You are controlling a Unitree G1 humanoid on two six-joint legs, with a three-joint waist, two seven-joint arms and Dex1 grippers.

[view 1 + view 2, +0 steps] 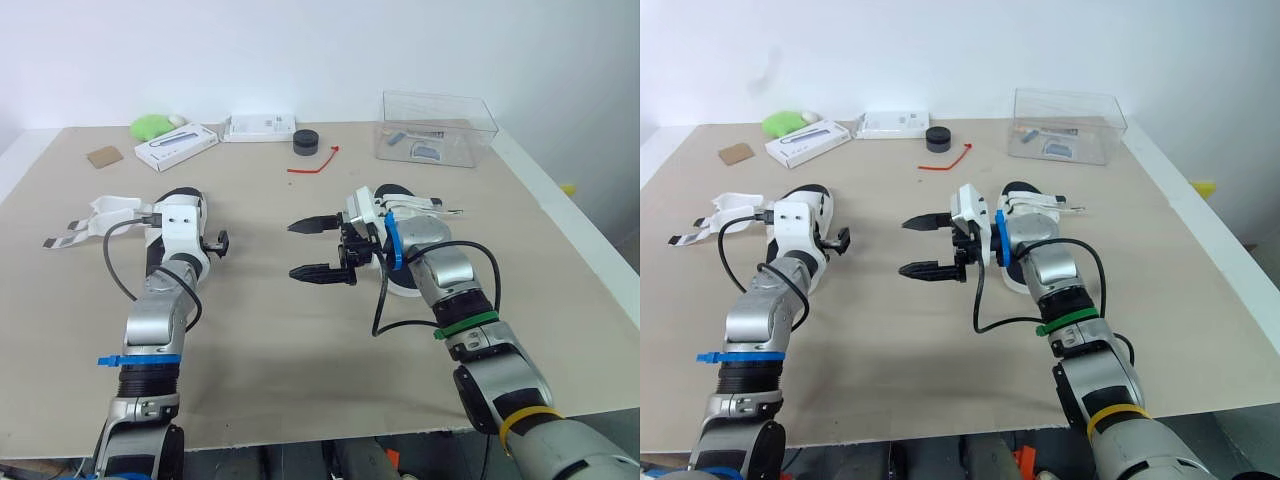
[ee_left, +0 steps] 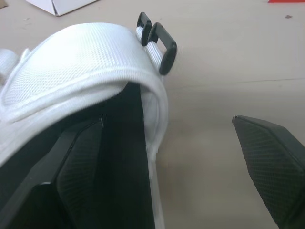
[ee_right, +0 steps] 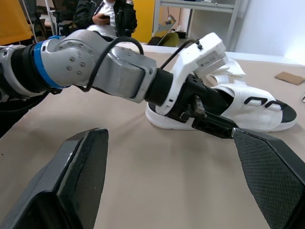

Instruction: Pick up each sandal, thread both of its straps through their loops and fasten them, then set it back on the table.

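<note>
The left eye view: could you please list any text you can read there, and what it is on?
Nothing is legible.
Flat white box: dark marking, too small to read.
White packet: print too small to read.
Clear container: items inside bear print, too blurred.

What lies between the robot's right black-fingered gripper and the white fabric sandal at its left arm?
The left gripper's outer black finger and bare beige table separate the right gripper and the white sandal, seen in the right wrist view.

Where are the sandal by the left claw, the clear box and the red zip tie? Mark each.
sandal (image 1: 112,209): left eye view, on its white upper.
clear box (image 1: 465,145): left eye view, on its front wall.
red zip tie (image 1: 308,169): left eye view, on its middle stretch.
</note>
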